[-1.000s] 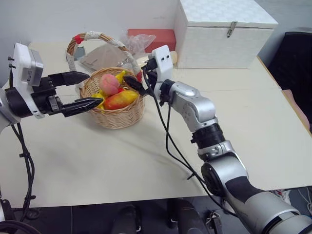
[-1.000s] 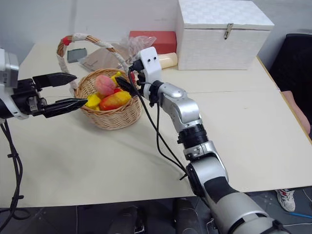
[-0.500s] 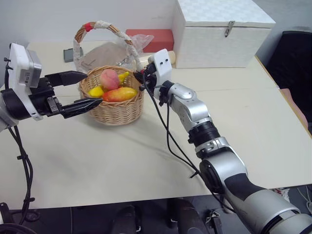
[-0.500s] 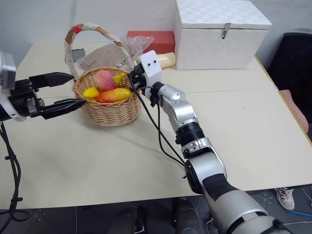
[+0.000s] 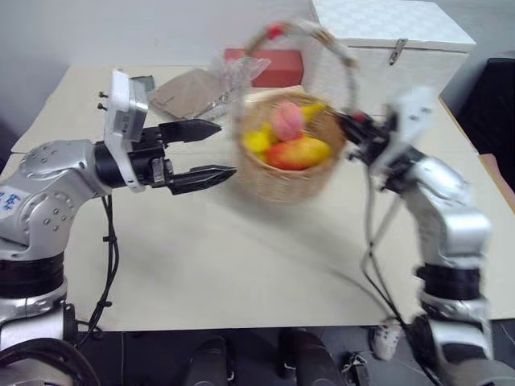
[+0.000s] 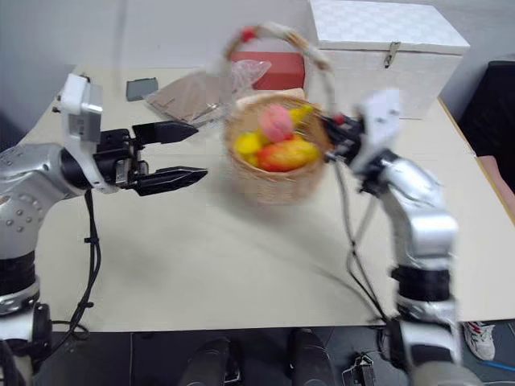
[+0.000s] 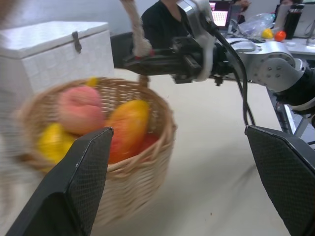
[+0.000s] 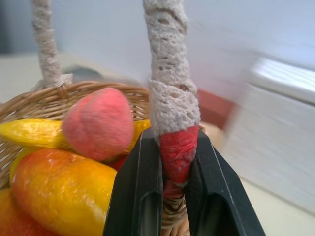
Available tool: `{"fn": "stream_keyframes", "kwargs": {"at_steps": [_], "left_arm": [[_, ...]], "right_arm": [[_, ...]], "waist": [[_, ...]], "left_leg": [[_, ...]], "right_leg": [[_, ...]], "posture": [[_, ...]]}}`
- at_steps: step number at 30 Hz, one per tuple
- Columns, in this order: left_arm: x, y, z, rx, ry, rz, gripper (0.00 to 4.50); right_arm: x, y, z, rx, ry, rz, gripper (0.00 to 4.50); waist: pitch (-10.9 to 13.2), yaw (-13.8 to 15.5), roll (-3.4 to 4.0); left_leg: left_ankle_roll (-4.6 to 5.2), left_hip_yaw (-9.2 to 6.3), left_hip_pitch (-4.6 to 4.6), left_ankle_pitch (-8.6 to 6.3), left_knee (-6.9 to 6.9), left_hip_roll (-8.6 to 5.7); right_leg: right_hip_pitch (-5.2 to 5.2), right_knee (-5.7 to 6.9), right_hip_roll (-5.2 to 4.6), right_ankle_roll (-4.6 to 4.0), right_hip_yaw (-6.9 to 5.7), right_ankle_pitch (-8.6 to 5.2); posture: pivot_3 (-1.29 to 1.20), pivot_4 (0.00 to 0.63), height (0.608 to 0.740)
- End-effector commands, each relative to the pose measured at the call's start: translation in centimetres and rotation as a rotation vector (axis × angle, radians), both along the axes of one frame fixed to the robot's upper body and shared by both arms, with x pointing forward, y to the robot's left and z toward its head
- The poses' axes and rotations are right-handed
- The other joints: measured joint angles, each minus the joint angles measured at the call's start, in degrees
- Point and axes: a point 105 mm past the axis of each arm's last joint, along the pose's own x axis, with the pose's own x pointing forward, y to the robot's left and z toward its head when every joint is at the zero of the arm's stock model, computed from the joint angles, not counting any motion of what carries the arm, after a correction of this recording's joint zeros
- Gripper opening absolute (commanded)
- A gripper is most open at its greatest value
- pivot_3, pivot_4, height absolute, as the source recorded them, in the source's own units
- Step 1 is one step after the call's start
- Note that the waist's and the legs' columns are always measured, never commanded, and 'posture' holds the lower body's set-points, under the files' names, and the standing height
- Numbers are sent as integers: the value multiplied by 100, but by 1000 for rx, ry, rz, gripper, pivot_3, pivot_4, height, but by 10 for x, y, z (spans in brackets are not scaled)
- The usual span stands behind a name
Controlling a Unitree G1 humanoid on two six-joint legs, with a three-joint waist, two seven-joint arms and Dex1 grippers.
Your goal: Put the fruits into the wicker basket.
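Standing open and empty left of the load, the left gripper (image 5: 216, 149) has fingers wide apart. Centre table, the wicker basket (image 5: 291, 172) holds peach (image 5: 286, 121), mango (image 5: 297, 152) and lemon (image 5: 257, 141); blur suggests it is probably moving. The right gripper (image 8: 173, 196) is clamped on the handle's red band (image 8: 177, 150). Carry it level and slowly so nothing spills.

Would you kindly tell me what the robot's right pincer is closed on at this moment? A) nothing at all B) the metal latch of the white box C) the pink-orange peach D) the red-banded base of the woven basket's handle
D: the right wrist view shows the right pincer clamped on the red band at the foot of the handle of the round tan wicker basket, with the fruits lying inside.
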Motion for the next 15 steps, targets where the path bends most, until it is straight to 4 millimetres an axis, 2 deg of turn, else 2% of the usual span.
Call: {"fn": "stream_keyframes", "kwargs": {"at_steps": [1, 5, 10, 15], "left_arm": [[1, -4, 6, 6, -38, -43, 4500], [5, -8, 6, 8, -32, -83, 4500], [9, -12, 4, 10, -32, -109, 4500], [12, -16, 3, 7, -34, -127, 4500]], "right_arm": [[-25, -39, 20, 14, -96, -161, 214], [-45, -80, 12, 63, -96, -325, 214], [-52, -93, -8, 114, -55, -380, 214], [-59, -94, -26, 155, 17, -338, 1800]], "waist": [[0, -38, 0], [1, -95, 2], [1, -88, 3], [1, -76, 3]], "left_leg": [[0, 4, 4, 1, 0, 0], [-9, 7, 10, 6, -1, 1], [-10, 7, 14, 6, -2, 2], [-5, 4, 13, 9, -1, 2]], "right_leg": [[0, 2, 4, 0, 2, 0], [0, 7, 14, -1, 8, 0], [0, 6, 17, -1, 14, 0], [2, 7, 14, 0, 16, 0]], "posture": [[0, 150, 740], [0, 150, 740], [0, 150, 740], [0, 150, 740]]}}
